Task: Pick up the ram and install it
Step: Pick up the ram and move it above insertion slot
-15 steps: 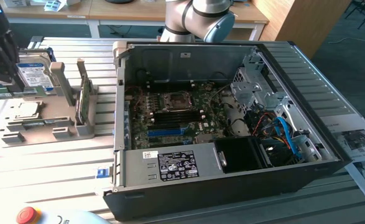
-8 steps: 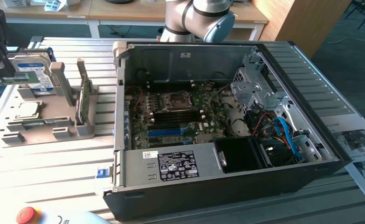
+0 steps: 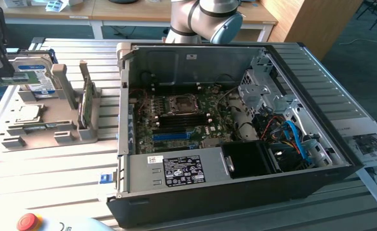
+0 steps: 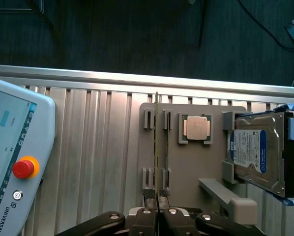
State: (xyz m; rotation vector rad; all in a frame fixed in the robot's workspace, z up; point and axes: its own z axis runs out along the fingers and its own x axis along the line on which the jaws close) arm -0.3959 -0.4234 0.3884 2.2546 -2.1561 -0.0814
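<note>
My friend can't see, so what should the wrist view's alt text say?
The black gripper pinches a thin green ram stick, seen edge-on, over a grey plastic holder tray holding a square silver processor chip and a blue-labelled silver hard drive.

- Arm: smooth, round tube sections in silver-grey metal, meeting at a thick barrel-shaped joint with a dull sheen.
- Joint cap: a rounded cover in pale blue closes one end of that joint, set off from the grey shell by a thin seam.
- Pincer: matt black all over; in the exterior view it reads as a dark, angular frame.
- Linkage bars: flat black bars with rounded ends, fanning outward on both sides.
- Fingers: two narrow black strips, straight-edged.
- Bolt heads: four round silver pivots in a row, one on each bar and finger.
</note>
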